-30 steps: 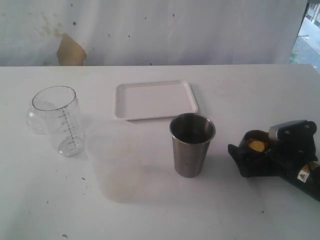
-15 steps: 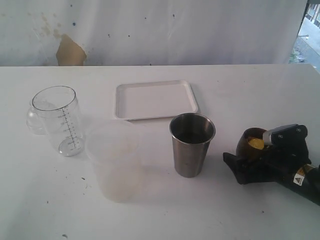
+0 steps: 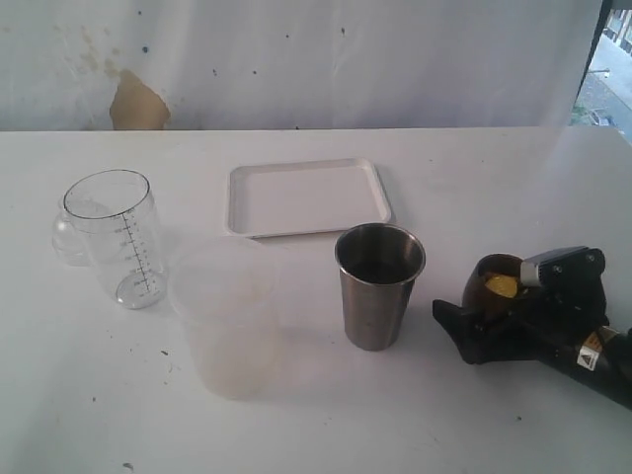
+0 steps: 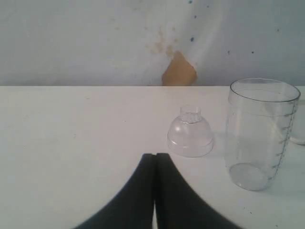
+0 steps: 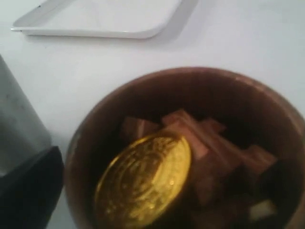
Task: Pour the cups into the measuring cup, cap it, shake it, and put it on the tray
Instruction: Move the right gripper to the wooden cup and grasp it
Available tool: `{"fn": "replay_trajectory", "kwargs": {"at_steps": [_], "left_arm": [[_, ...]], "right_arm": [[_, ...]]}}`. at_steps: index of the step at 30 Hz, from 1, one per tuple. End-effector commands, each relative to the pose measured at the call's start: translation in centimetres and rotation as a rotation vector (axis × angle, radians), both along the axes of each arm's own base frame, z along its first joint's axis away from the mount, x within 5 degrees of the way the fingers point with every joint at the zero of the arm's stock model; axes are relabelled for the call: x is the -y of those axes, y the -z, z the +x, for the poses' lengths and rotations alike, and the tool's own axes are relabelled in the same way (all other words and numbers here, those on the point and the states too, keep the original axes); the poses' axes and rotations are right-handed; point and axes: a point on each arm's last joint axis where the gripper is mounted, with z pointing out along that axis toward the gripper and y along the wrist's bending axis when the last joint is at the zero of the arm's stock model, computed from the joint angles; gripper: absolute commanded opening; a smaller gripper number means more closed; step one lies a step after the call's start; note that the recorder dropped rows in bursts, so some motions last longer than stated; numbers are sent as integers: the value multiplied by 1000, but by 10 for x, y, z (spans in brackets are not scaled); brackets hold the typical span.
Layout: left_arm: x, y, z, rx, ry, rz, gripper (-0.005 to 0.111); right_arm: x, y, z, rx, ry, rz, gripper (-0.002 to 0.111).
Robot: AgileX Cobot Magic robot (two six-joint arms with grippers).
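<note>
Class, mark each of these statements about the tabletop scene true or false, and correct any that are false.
1. The steel tumbler stands upright on the table. True.
2. The measuring cup has its cap on. False: its mouth is uncovered, and the clear dome lid sits on the table beside it.
3. The wooden cup holds a gold disc. True.
4. The left gripper is open. False: its jaws are shut, with nothing between them.
5. The wooden cup sits on the tray. False: it stands on the table, apart from the tray.
</note>
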Motion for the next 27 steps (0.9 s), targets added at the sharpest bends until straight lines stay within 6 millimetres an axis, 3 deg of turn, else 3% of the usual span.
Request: {"fn": "replay_trajectory", "kwargs": {"at_steps": [1,10,22,24,27], "left_arm": [[0,-2,0,17,1,-3,0],[0,-2,0,17,1,-3,0],[0,-2,0,17,1,-3,0],[0,-2,0,17,1,-3,0],[0,-2,0,17,1,-3,0]], "right_arm": [[-4,6,4,-4,-26,13,105],[6,5,15,16,98,7,104],[6,5,15,16,99,7,96],[6,5,15,16,99,7,91],[6,5,15,31,92,-17,70]]}}
